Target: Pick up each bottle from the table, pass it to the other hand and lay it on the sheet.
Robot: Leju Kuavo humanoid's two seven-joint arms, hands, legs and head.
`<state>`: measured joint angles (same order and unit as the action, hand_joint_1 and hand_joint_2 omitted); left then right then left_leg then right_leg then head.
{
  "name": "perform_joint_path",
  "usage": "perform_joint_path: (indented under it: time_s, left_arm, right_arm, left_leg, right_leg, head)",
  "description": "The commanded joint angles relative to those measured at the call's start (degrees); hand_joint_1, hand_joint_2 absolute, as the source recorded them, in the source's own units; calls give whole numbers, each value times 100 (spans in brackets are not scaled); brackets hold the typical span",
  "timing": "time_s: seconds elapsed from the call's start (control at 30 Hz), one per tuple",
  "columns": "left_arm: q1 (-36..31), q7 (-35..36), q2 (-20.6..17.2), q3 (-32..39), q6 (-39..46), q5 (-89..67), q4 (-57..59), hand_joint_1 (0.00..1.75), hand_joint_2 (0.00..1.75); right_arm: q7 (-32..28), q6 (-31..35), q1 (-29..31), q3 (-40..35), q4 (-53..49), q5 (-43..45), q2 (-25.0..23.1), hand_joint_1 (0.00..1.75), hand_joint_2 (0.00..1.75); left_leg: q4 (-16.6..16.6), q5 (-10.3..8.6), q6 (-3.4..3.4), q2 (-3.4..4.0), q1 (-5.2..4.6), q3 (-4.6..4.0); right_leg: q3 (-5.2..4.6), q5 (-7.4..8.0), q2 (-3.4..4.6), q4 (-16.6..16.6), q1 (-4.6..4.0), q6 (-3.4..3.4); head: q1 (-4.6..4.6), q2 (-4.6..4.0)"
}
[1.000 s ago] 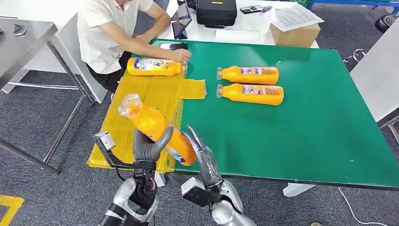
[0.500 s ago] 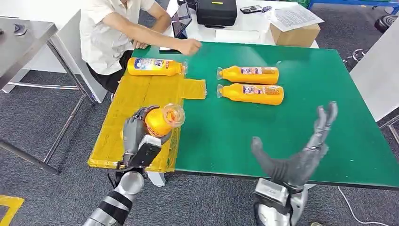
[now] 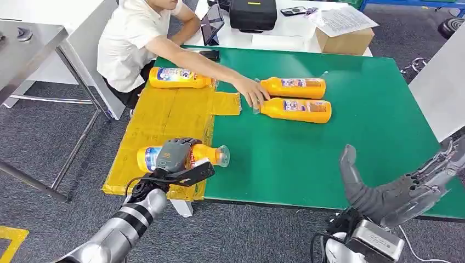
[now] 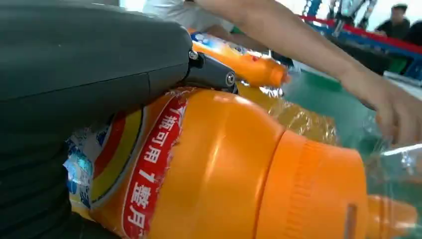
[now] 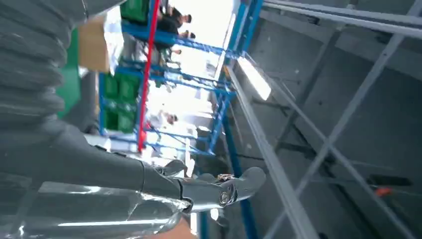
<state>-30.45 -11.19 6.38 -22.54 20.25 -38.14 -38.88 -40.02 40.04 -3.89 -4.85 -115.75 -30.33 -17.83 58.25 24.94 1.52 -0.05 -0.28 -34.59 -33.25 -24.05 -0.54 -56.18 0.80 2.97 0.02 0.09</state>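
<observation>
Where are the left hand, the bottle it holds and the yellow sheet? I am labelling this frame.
left hand (image 3: 174,155), head view, on the back of the hand.
bottle (image 3: 204,154), head view, on the orange body near the neck.
sheet (image 3: 164,115), head view, on a bare part at its middle.

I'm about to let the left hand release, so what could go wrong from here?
1. The orange plastic bottle in the left hand is still in the air, with its cap past the yellow sheet edge; being round, it may roll onto the green table.
2. The person's hand is at the two far bottles, where the open right hand would likely reach next.
</observation>
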Motion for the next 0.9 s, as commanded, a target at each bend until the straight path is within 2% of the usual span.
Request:
perform_joint_path:
  time_s: [0.03, 0.07, 0.1, 0.47, 0.57, 0.8, 0.9]
  left_arm:
    - [-893, 247, -80, -327, -983, -281, 1806, 161, 175]
    - [-893, 247, -80, -327, -983, -281, 1806, 63, 175]
    - [-978, 318, -113, -260, -1171, -241, 1899, 2, 175]
    - [-970, 639, 4, 349, -1911, 245, 2104, 0, 175]
    - [-973, 449, 51, 671, -2235, 639, 2071, 0, 175]
    - [-977, 216, 114, 740, -2315, 759, 1941, 0, 175]
    - [-828, -587, 268, 808, -2190, 981, 1444, 0, 175]
  right_arm:
    - [2, -4, 130, -597, 1011, 448, 470, 0, 175]
    - [2, -4, 130, -597, 1011, 448, 470, 0, 175]
    - [2, -4, 125, -666, 1123, 558, 522, 0, 175]
    - [2, -4, 132, -891, 1575, 975, 711, 0, 175]
    - [2, -4, 187, -873, 1732, 1025, 690, 0, 175]
    - [2, -4, 204, -885, 1784, 1008, 675, 0, 175]
    - [2, -4, 152, -844, 1724, 950, 652, 0, 175]
  left_leg:
    - [-10, 1, -10, 23, 4, 31]
    - [-8, 3, -8, 22, 3, 30]
    - [-10, 6, -14, 32, 10, 38]
    - [-10, -4, -16, 22, 6, 45]
    - [-14, -6, -19, 29, 6, 49]
    - [-9, -7, -16, 14, 3, 52]
    - [-8, -10, -13, 8, 3, 49]
  right_leg:
    - [23, 7, 26, 11, -4, -11]
    - [30, 6, 26, 10, -4, -9]
    - [38, 9, 38, 14, -11, -15]
    - [36, 5, 22, 0, -6, -10]
    - [38, 8, 29, 3, -6, -14]
    - [43, 3, 13, -3, -3, -10]
    - [43, 3, 11, -4, -3, -10]
  head:
    - [-7, 0]
    - [6, 0]
    - [9, 0]
    - [7, 0]
    - [9, 0]
    - [7, 0]
    - [4, 0]
